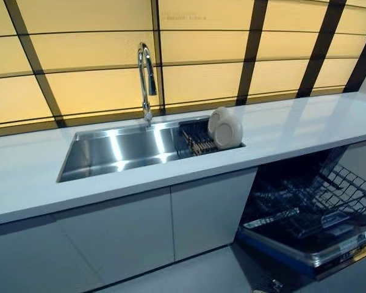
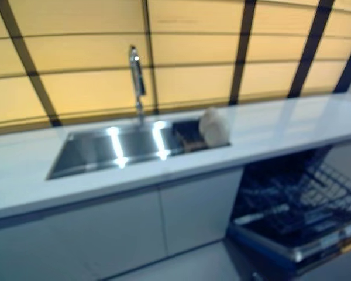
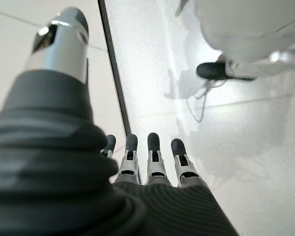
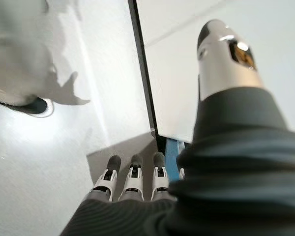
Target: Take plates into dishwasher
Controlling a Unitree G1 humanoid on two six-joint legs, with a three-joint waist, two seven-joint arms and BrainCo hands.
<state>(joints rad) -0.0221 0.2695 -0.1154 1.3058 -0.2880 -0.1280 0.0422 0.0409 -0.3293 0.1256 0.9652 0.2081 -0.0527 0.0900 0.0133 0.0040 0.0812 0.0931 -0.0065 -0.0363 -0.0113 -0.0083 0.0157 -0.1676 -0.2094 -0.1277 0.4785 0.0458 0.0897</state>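
Note:
Two cream plates (image 1: 226, 127) stand on edge in a dark rack (image 1: 196, 140) at the right end of the steel sink (image 1: 119, 151). Below the counter to the right, the dishwasher (image 1: 305, 213) is open with its wire rack (image 1: 326, 196) pulled out. Neither hand shows in the eye views. My left hand (image 3: 152, 157) hangs over the pale floor with straight fingers and holds nothing. My right hand (image 4: 132, 179) also hangs with straight fingers, empty, near a cabinet edge.
A chrome tap (image 1: 146, 79) rises behind the sink. The white counter (image 1: 293, 128) runs left to right in front of a yellow panelled wall (image 1: 97, 67). Grey cabinet doors (image 1: 128, 232) close off the space under the sink.

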